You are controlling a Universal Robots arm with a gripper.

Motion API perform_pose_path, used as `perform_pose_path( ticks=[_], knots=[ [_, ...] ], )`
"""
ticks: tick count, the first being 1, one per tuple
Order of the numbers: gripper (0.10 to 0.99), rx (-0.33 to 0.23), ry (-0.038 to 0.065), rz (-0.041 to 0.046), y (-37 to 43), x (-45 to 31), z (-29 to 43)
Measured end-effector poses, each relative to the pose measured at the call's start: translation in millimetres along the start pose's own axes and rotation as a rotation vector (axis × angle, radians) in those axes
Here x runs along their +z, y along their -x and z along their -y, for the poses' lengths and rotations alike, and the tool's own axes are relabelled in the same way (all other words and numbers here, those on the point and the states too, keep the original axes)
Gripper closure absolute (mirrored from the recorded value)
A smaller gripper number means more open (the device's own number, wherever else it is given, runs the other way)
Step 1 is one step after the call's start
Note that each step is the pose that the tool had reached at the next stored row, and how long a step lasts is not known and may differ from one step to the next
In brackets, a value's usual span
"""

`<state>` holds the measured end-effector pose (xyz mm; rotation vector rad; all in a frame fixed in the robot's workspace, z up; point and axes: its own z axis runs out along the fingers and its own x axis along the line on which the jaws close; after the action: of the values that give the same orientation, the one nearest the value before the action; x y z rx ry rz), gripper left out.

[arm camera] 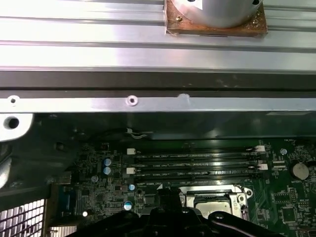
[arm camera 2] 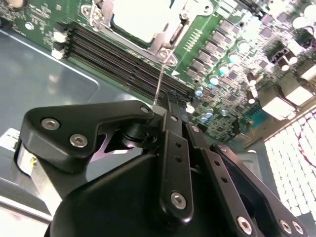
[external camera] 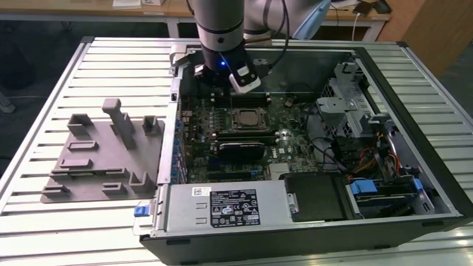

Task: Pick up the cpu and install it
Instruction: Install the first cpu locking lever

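The hand, fingers pressed together and holding nothing, is hovering over the memory slots just beside the cpu, which is sitting in its motherboard socket, but the socket's lever still stands up, so installation isn't done yet.

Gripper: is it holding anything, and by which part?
Cannot be told: the gripper hangs over the motherboard; the cpu sits in its socket.

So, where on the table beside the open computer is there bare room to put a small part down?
The slatted table is bare past the grey holder tray, toward the exterior view's left, and along the strip nearest the camera. Inside the computer case it is crowded: the arm hangs over the memory slots, next to the cpu.
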<state>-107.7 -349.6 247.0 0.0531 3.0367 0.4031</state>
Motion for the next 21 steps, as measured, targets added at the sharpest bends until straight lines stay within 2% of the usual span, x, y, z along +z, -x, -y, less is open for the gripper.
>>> perform_pose_path(
  ticks=[17, 21],
  knots=[
    [0.980, 0.000, 0.000, 0.0000, 27.7, 5.0, 0.1],
    [0.980, 0.000, 0.000, -0.0009, 36.8, 6.6, 0.1]
  ],
)
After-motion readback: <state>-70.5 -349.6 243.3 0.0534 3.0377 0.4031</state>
